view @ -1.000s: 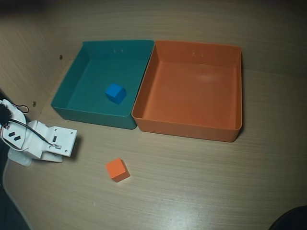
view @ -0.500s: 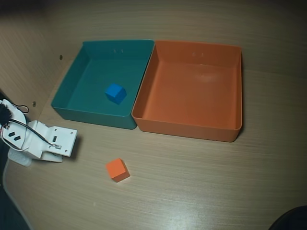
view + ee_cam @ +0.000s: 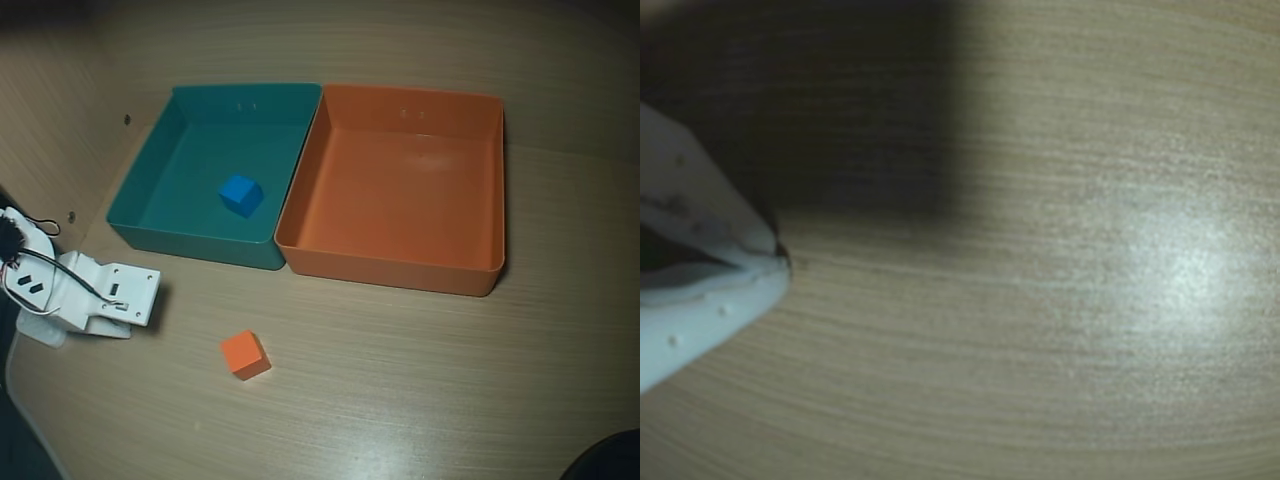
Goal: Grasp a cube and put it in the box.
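Observation:
The small orange cube (image 3: 245, 354) lies on the wooden table in the overhead view, in front of the two trays. The orange box (image 3: 392, 268) stands behind it to the right, with nothing on its floor. My white arm (image 3: 92, 295) is folded at the table's left edge, well left of the cube. In the wrist view my gripper (image 3: 780, 260) comes in from the left with its two white fingers (image 3: 710, 215) meeting at the tips, shut on nothing. That view shows only bare tabletop; the cube and box are out of it.
A teal-green tray (image 3: 190, 238) stands against the orange box's left wall and holds a small blue cube (image 3: 241, 194). A wooden side wall (image 3: 60, 120) rises at the left. A dark shadow (image 3: 840, 100) covers the upper left of the wrist view.

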Robot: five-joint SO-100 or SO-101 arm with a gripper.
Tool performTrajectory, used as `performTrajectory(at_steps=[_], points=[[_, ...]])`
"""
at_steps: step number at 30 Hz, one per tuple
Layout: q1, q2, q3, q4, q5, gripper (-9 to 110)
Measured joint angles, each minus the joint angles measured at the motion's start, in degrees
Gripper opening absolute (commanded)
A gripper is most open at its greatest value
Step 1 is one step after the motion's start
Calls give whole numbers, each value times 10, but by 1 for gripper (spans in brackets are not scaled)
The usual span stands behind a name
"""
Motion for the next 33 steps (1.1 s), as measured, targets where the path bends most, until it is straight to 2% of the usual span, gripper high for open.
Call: performTrajectory(at_steps=[12,30,33], points=[[1,-55,-62,5,-6,-6],[-134,-580,-563,4,-10,-5],[-137,-650,-628,4,-46,-5]])
